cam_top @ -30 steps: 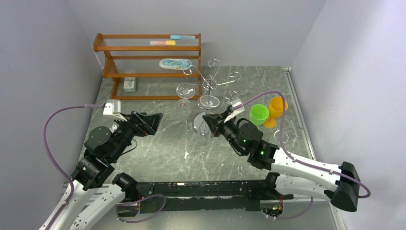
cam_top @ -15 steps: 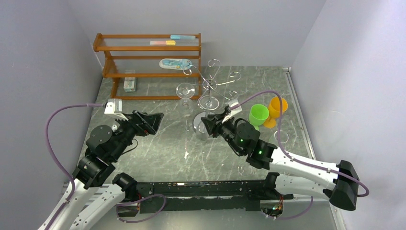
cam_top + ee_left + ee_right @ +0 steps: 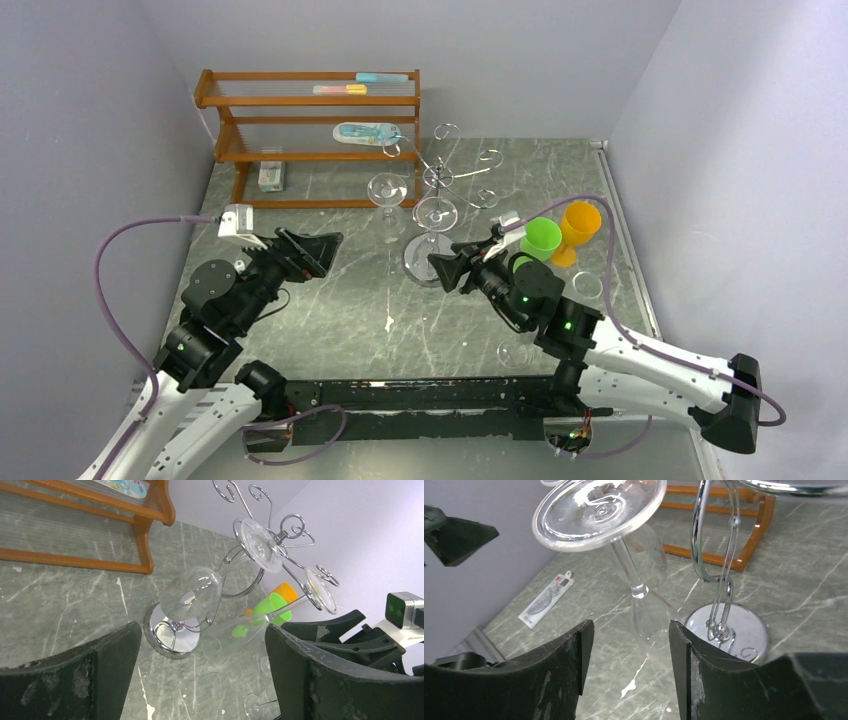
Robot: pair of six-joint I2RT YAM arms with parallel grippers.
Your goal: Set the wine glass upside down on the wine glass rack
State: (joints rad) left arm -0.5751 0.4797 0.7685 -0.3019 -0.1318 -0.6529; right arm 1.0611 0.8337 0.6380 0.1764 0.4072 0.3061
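Hanging bowl-down from a curled arm of the wine glass rack [image 3: 729, 627], the wine glass [image 3: 626, 565] has its foot caught in a chrome loop and its stem tilted. Its bowl hangs just beyond the spread fingers [image 3: 569, 665] of the right tool [image 3: 440, 268]. That tool is released, with a gap showing between its fingers. The left tool [image 3: 322, 252] is likewise spread wide and carries nothing, at about 9 o'clock of the rack.

No brand or word can be read anywhere. A flat white packet [image 3: 546, 599] with a red mark lies on the worktop [image 3: 340, 300] toward 9 o'clock, its print too small to make out. The blue-patterned pack [image 3: 362, 132] on the wooden shelf [image 3: 300, 101] is just as illegible.

A second wine glass [image 3: 387, 190] hangs on the rack's 9 o'clock side. The glass walls are nearly invisible against the marbled surface, so the bowl rims are hard to trace. A clear glass [image 3: 515, 352] lying at 5 o'clock is little more than a faint outline. The rack's upper curls are cut off at the top of the right wrist view.

A green cup [image 3: 541, 238] and an orange cup [image 3: 580, 222] stand touching at 2 o'clock.

Compared with a second ago, the right tool has drawn slightly back from the rack toward 5 o'clock and its elbow has swung outward. The left arm has barely shifted.
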